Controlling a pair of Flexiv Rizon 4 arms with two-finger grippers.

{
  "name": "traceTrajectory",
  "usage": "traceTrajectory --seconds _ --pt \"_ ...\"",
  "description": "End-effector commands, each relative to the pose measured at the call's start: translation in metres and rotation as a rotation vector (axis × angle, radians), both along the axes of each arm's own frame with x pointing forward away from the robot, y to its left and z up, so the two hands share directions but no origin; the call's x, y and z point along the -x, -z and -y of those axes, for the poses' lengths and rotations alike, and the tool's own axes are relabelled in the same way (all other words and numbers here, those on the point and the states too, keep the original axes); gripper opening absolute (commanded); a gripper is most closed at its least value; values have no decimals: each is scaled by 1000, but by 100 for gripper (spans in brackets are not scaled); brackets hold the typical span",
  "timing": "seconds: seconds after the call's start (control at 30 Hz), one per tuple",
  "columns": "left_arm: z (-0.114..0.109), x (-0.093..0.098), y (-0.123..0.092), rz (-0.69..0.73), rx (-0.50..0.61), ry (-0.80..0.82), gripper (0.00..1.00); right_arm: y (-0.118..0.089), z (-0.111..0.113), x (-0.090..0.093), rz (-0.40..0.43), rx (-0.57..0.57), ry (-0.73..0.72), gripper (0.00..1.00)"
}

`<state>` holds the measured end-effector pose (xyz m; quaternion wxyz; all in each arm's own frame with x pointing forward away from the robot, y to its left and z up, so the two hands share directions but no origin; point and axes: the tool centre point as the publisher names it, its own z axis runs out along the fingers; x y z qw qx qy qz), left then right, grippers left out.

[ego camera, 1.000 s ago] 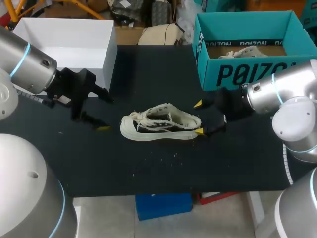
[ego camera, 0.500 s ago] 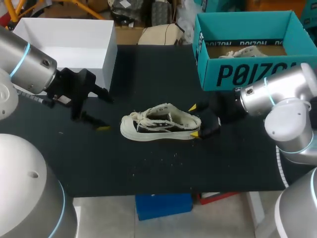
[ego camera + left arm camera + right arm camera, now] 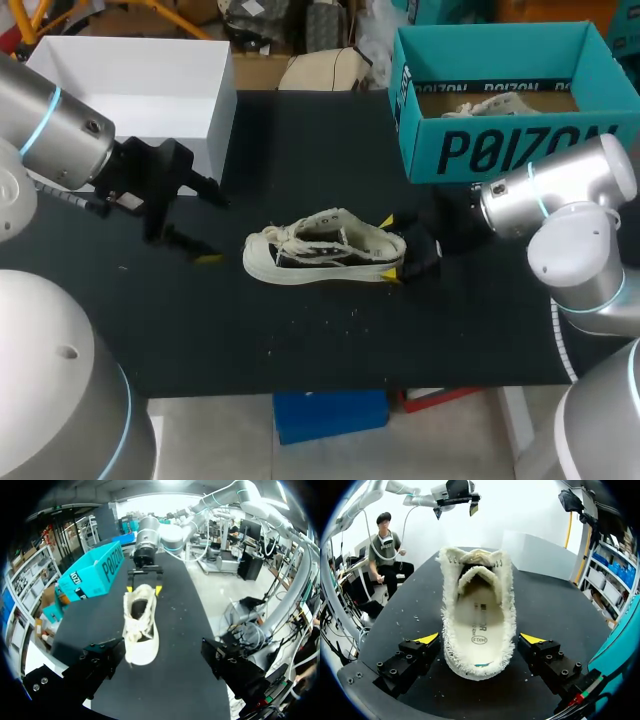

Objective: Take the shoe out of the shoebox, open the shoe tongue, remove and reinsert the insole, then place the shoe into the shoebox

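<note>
A cream low-top shoe (image 3: pixel 325 248) lies on its sole mid-table, toe to the left. In the right wrist view the shoe (image 3: pixel 477 580) shows its pale insole (image 3: pixel 479 625) inside. My right gripper (image 3: pixel 392 247) is open, one yellow-tipped finger on each side of the heel; its own view places the gripper (image 3: pixel 480 638) astride the heel end. My left gripper (image 3: pixel 212 228) is open left of the toe, apart from it. From the left wrist, the shoe (image 3: pixel 140 625) lies ahead of that open gripper (image 3: pixel 165 662). The teal shoebox (image 3: pixel 500 150) stands at the back right.
A white open box (image 3: pixel 140 90) stands at the back left, close behind my left arm. Another pale shoe (image 3: pixel 495 103) lies inside the teal shoebox. Small crumbs dot the black tabletop (image 3: pixel 330 330) in front of the shoe.
My right gripper has moved left along the table, from just short of the heel to astride it. The shoe and my left arm have stayed where they were.
</note>
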<state>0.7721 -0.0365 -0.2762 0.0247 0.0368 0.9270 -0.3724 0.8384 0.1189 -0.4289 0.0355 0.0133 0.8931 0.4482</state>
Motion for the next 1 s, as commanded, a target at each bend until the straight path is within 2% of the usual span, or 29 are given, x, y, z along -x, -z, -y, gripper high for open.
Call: traceTrajectory --seconds 0.03,0.17,0.2,0.23,0.53,0.63,0.93,1.0 --pt "1 0 2 4 0 -1 100 7 -3 -3 -7 -1 1 100" --pt "1 0 2 4 0 -1 100 10 -3 -3 -29 -28 -8 100" --pt "1 0 2 4 0 -1 100 11 -4 -2 -30 -28 -5 41" --pt "1 0 2 4 0 -1 100 11 -4 -2 -30 -28 -5 0" --pt "2 1 0 4 -7 -10 100 11 -4 -2 -30 -28 -5 0" --pt "6 2 -5 -13 -73 -74 100 11 -4 -2 -30 -28 -5 0" --pt "18 10 -2 -210 -269 -416 100 11 -4 -2 -30 -28 -5 0" --pt "25 10 -1 -253 -307 -419 100 11 -4 -2 -30 -28 -5 0"
